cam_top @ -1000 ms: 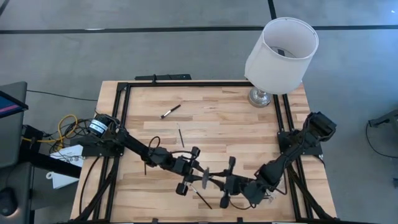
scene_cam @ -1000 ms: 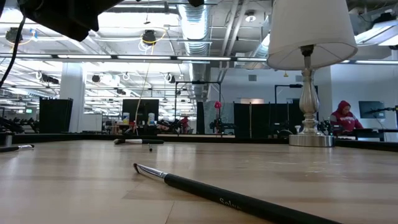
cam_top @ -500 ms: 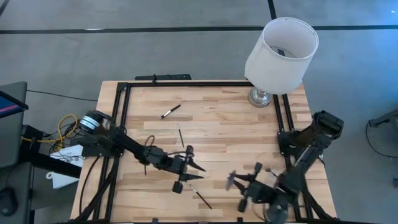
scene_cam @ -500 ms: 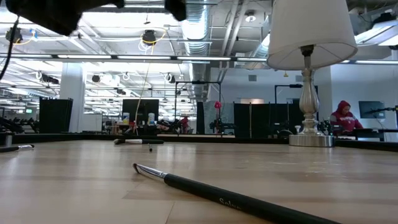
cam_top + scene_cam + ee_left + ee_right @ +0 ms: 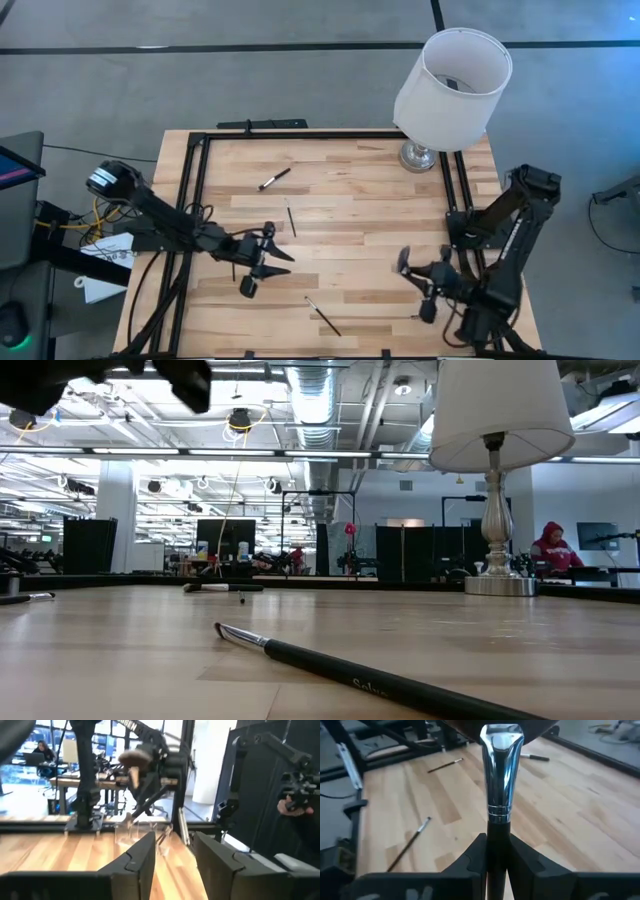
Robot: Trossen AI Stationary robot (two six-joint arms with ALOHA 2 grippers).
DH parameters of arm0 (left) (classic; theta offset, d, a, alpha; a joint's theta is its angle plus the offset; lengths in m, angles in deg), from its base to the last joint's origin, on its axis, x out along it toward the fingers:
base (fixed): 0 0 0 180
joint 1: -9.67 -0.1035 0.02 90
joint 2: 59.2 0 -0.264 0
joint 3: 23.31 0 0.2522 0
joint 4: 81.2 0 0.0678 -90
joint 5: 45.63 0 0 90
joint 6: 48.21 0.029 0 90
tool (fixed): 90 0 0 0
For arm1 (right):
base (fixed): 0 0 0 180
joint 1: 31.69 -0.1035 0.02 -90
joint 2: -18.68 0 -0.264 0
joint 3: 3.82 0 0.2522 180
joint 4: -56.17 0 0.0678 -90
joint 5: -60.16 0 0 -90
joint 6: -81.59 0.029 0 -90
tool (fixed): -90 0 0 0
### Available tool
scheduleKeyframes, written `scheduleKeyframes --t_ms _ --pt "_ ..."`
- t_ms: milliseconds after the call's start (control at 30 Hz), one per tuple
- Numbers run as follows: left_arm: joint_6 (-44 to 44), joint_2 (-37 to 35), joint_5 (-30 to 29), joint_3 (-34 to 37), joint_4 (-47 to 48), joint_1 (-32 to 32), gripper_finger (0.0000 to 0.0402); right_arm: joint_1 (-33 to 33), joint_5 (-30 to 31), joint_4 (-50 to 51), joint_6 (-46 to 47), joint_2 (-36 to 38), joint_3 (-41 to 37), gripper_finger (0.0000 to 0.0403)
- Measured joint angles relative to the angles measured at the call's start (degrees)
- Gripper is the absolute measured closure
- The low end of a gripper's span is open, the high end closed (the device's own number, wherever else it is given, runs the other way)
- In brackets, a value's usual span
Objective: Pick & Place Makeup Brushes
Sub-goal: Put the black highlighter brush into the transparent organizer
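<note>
Both arms have drawn apart since a second ago. The left gripper (image 5: 262,262) now hangs over the table's (image 5: 350,200) left side, jaws parted and empty. The right gripper (image 5: 495,851), near the right edge, is clamped on a big brush (image 5: 500,795); only its wrist view shows the silver ferrule. Four thin brushes lie loose: near (image 5: 322,316), middle (image 5: 291,220), far (image 5: 273,179), and one at the left. A lamp (image 5: 452,85) stands at the far right.

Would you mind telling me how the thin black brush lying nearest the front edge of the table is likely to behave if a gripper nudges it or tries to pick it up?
The thin brush looks like a straight round stick, so a sideways nudge would probably roll it. It looks stiff, except for the small pale tip. It lies flat on the wooden table, so the fingers would likely have to close right at the surface.
</note>
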Motion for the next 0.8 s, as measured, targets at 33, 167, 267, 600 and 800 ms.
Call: scheduleKeyframes --t_ms 33,167,267,600,800 --pt "-0.3 -0.26 -0.58 0.69 0.16 0.26 0.0272 -0.92 -0.09 0.56 0.88 0.47 0.0 0.0362" --pt "-1.84 -0.2 -1.77 2.25 0.05 1.34 0.0276 -3.77 -5.01 1.43 4.75 0.96 0.02 0.0359" --pt "-3.71 -0.15 -1.77 3.38 0.14 2.07 0.0277 -5.14 -10.59 3.61 11.17 -0.94 0.02 0.0359" --pt "-9.07 -0.17 -1.8 6.32 0.65 2.74 0.0278 -9.65 -18.62 6.61 25.19 -8.33 0.0 0.0355" --pt "-9.09 -0.17 -5.27 7.76 1.56 2.72 0.0278 -11.69 -18.84 7.78 26.68 -9.61 0.0 0.0354"
